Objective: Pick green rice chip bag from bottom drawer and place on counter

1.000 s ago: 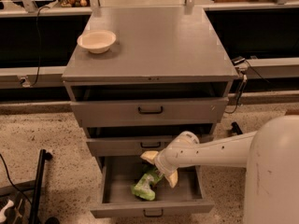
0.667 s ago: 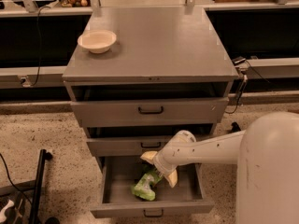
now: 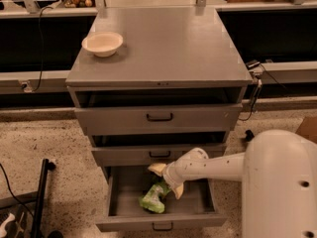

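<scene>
Your gripper (image 3: 167, 181) sits low inside the pulled-out bottom drawer (image 3: 124, 223) with its jaws spread and not yet closed. It is there because the green rice chip bag (image 3: 152, 200) lies crumpled on the drawer floor just below it. The bag is glossy, limp plastic between grey metal walls. Well above, the flat matte bench (image 3: 168, 43) carries a cream bowl (image 3: 102, 42).

In open bottom drawer (image 3: 163, 222): green rice chip bag (image 3: 152, 201), end effector (image 3: 167, 180) beside.

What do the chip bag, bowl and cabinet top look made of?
The green rice chip bag, in the bottom drawer by the gripper: glossy, crinkled plastic film. The bowl: matte cream, perhaps paper or ceramic. The counter: matte grey, likely painted metal.
</scene>
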Controlling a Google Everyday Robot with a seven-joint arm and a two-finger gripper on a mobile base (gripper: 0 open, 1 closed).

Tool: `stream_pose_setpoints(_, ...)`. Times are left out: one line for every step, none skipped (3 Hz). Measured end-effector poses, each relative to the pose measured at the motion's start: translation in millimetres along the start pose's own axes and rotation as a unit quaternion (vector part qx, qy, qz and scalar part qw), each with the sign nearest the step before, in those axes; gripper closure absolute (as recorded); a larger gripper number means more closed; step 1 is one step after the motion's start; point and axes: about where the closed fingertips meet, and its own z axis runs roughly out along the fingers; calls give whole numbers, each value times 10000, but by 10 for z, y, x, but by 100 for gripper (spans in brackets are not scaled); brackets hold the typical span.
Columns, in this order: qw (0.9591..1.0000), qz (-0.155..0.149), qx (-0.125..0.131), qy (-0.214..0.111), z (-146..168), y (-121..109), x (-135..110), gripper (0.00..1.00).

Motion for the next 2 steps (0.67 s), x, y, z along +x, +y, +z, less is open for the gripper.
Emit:
stream_pose_setpoints(10000,-11,-28,-35,46,46,-28,0)
stream_pose_setpoints(9995,-168,-246,-35,292,37,-10,0)
